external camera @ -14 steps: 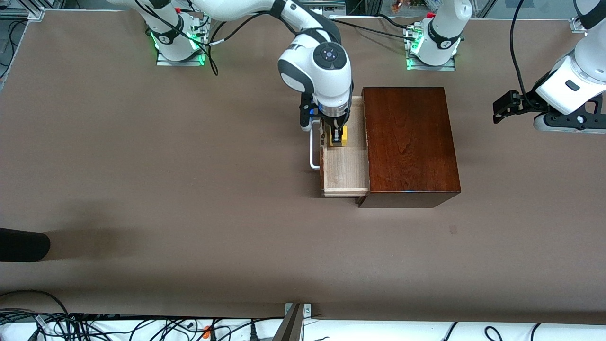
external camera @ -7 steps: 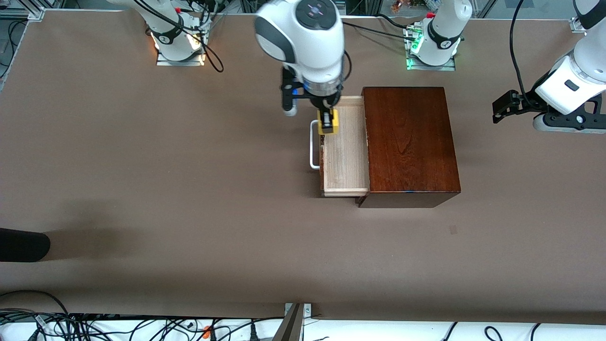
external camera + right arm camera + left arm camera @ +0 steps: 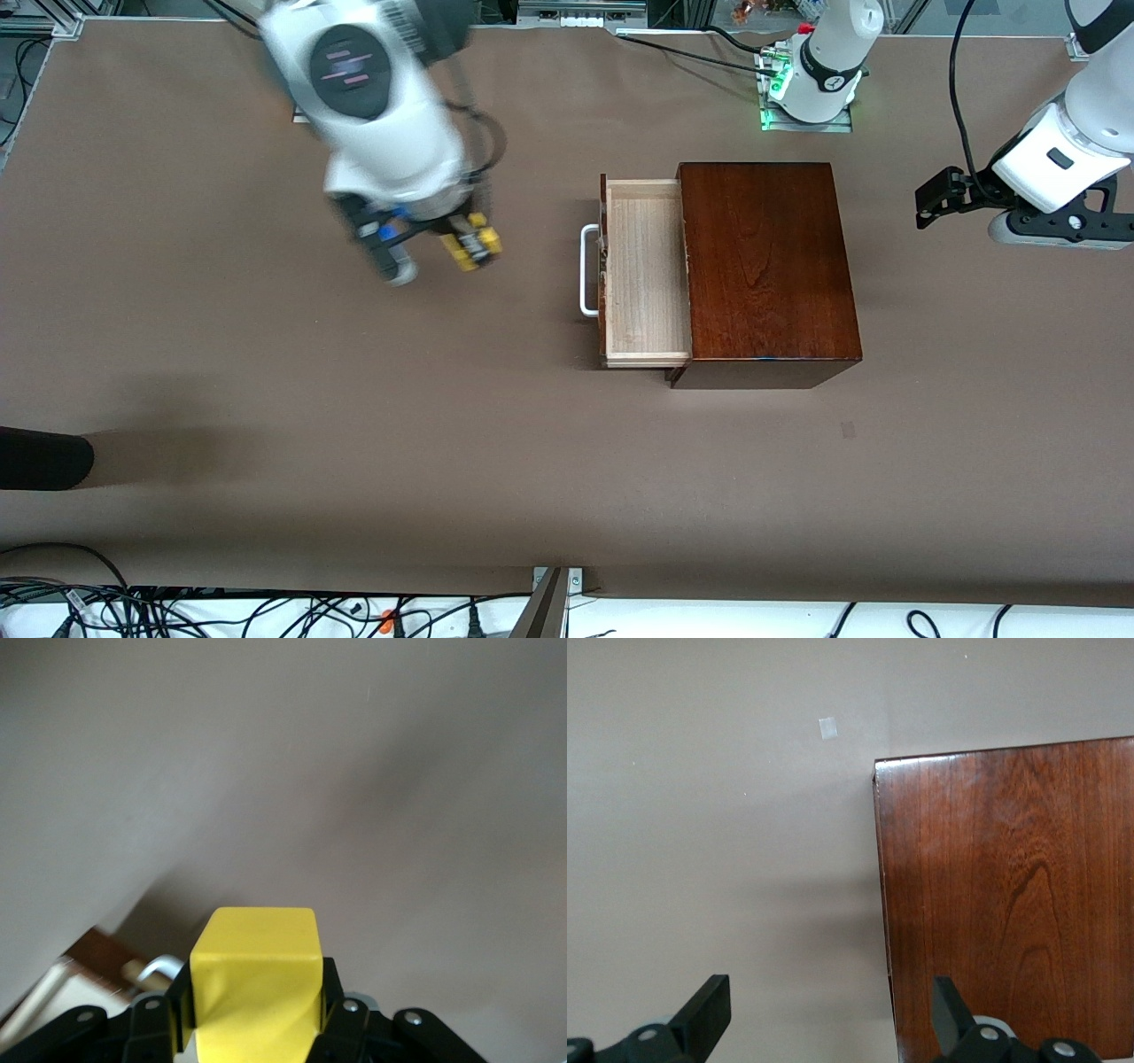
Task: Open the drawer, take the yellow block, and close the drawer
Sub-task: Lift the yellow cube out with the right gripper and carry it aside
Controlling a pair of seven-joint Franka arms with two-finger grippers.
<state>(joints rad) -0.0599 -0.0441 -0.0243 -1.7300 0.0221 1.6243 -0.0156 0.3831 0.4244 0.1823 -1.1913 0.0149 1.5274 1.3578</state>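
Note:
The drawer (image 3: 645, 270) of the dark reddish-brown wooden box (image 3: 767, 266) stands pulled out, its pale inside bare and its white loop handle (image 3: 587, 270) facing the right arm's end of the table. My right gripper (image 3: 474, 245) is up in the air over bare table, off toward the right arm's end from the drawer, shut on the yellow block (image 3: 485, 239). In the right wrist view the yellow block (image 3: 254, 979) fills the space between the black fingers. My left gripper (image 3: 831, 1014) waits, open and with nothing in it, over the box's edge at the left arm's end.
A dark rounded object (image 3: 44, 457) pokes in at the table's edge at the right arm's end, nearer the front camera. Cables (image 3: 177, 611) lie along the table's front edge. A small pale mark (image 3: 848, 430) is on the table, nearer the camera than the box.
My right gripper has lifted the yellow block out of the drawer and swung it away toward the right arm's end of the table. The drawer is unchanged; the left arm has barely shifted.

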